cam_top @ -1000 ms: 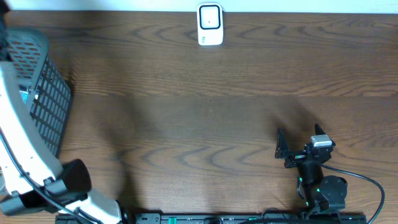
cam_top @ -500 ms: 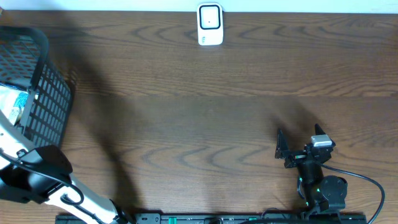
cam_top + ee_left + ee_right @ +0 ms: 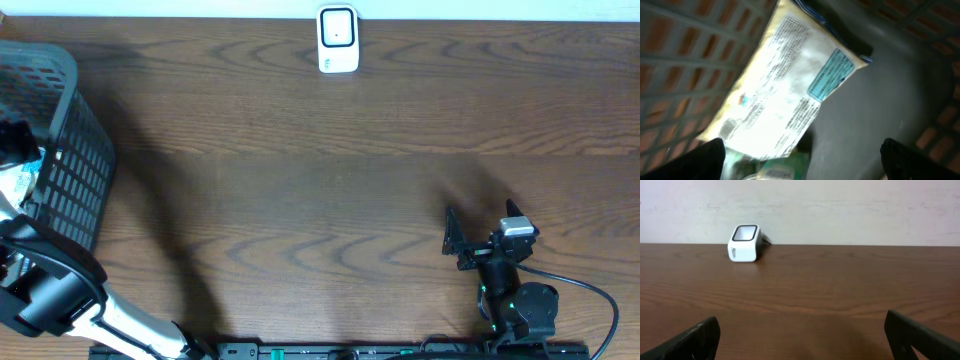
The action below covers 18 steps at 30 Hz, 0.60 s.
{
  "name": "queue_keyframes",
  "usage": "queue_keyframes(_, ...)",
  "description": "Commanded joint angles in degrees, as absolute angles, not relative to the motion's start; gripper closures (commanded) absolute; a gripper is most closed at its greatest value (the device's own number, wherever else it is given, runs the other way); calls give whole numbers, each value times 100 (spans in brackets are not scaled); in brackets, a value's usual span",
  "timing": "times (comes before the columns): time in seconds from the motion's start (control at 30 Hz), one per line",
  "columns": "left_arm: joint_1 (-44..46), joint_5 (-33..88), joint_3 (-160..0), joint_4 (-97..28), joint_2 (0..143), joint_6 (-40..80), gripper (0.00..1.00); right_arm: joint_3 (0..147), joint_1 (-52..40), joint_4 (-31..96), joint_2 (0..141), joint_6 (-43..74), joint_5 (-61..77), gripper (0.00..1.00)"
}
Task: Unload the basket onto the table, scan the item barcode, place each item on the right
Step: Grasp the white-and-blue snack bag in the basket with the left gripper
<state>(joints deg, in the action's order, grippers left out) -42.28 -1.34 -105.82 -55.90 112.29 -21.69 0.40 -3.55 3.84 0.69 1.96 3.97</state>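
A cream packet (image 3: 785,90) with dense black print and a teal label lies inside the dark mesh basket (image 3: 75,150) at the table's left edge. Under its lower corner a green packet (image 3: 790,167) peeks out. My left gripper (image 3: 802,160) hangs open just above these packets, its fingertips (image 3: 705,160) wide apart and holding nothing. In the overhead view a bit of white and cyan packaging (image 3: 25,175) shows in the basket. The white scanner (image 3: 338,40) stands at the table's far edge, also seen as the scanner (image 3: 744,243) in the right wrist view. My right gripper (image 3: 481,222) rests open near the front right.
The left arm (image 3: 50,285) rises from the front left corner and bends over the basket. The basket's mesh walls (image 3: 685,45) surround the left gripper closely. Brown wooden table (image 3: 320,170) lies between basket, scanner and right arm.
The left arm has swung back from over the basket toward the front, uncovering the basket's rim and contents, with its gripper now low inside. The right arm has not moved.
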Motion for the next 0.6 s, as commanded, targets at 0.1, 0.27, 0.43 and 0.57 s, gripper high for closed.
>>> queue_keyframes(0.1,-4226,108,-10228,-5207,11220,-2311,2,32,-320,410,38,252,353,1)
queue_keyframes(0.27,-4226,108,-10221,-4847,11297,-2316,2,32,-320,410,38,252,353,1)
queue_keyframes(0.43,-4226,108,-10210,-4943,11603,-2886,2,32,-320,410,38,252,353,1)
queue_keyframes(0.57,-4224,89,-9990,-4917,11845,-3286,2,34,-320,410,38,252,353,1)
